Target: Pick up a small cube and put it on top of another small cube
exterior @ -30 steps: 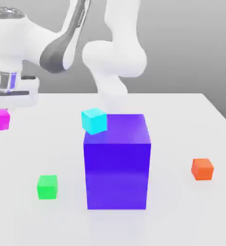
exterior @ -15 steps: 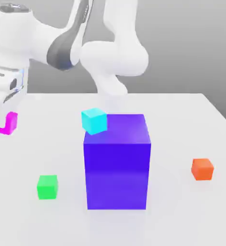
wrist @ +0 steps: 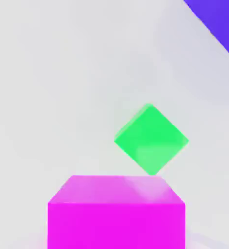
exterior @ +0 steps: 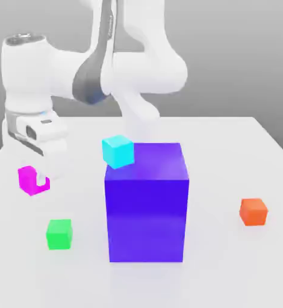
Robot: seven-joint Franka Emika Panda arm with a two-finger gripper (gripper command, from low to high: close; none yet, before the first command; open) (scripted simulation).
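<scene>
The small bright magenta-pink cube (exterior: 29, 179) is being held clear above the white table (exterior: 228, 271) toward the exterior view's left, pinched by the tool (exterior: 40, 180), whose fingers are being kept pressed against it under the white robot arm (exterior: 59, 78). In the hand view the same magenta-pink cube (wrist: 116, 214) is being seen close up, with the small green cube (wrist: 151, 138) lying on the table beyond it. In the exterior view that green cube (exterior: 59, 234) is sitting below and slightly right of the held one, well apart from it. A big purple-blue block (exterior: 146, 204) is standing at the middle, a small cyan cube (exterior: 118, 151) is being seen at its upper left corner, and a small orange cube (exterior: 253, 212) is resting far right.
</scene>
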